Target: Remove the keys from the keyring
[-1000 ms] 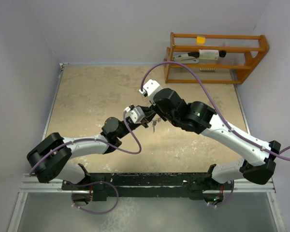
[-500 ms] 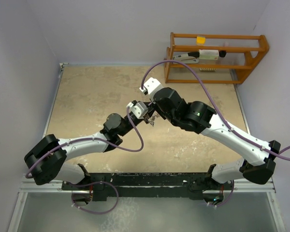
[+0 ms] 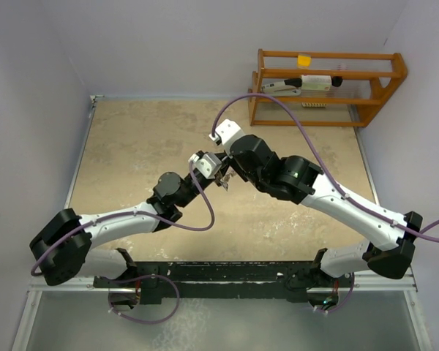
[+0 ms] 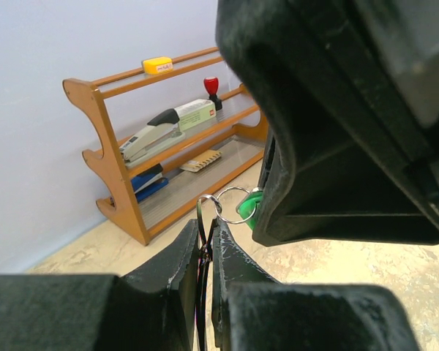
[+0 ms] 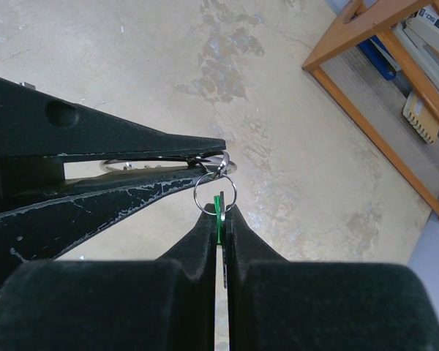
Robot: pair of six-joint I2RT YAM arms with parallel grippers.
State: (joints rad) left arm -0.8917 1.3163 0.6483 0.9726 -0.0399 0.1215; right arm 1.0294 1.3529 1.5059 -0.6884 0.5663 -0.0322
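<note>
Both grippers meet above the middle of the table. In the right wrist view my right gripper (image 5: pixel 219 213) is shut on the green-headed key (image 5: pixel 219 207). A small silver keyring (image 5: pixel 215 193) runs through the key's head and links to a larger thin ring (image 5: pixel 124 164). My left gripper (image 4: pixel 205 225) is shut on that larger ring (image 4: pixel 202 219). The small keyring (image 4: pixel 233 205) and the green key (image 4: pixel 250 208) show just beyond its tips. In the top view the left gripper (image 3: pixel 216 175) and right gripper (image 3: pixel 229 174) almost touch. Plain keys hang just below them.
A wooden rack (image 3: pixel 325 88) with a stapler and small office items stands at the back right by the wall; it also shows in the left wrist view (image 4: pixel 102 139) and the right wrist view (image 5: pixel 366 44). The beige tabletop (image 3: pixel 139 139) lies below the grippers.
My left arm has moved only a little and its gripper is still beside the right gripper. The keys that hung below the grippers a second ago still hang there.
</note>
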